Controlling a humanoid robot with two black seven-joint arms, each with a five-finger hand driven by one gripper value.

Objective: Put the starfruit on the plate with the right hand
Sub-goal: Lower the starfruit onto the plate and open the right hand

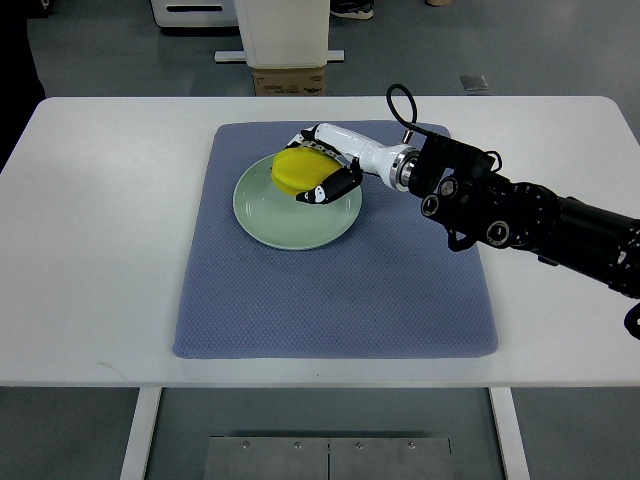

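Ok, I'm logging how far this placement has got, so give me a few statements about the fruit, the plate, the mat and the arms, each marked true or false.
1. The right hand has its fingers around the yellow starfruit. True.
2. The starfruit is over the pale green plate. True.
3. The plate sits on bare table, off the mat. False: it rests on the blue-grey mat, toward its far-left part.
4. The left arm is reaching toward the plate. False: no left arm shows in the top view.
5. The mat lies on a white table. True.
6. A second fruit lies on the mat near the plate. False: only the plate with the one starfruit is on it.
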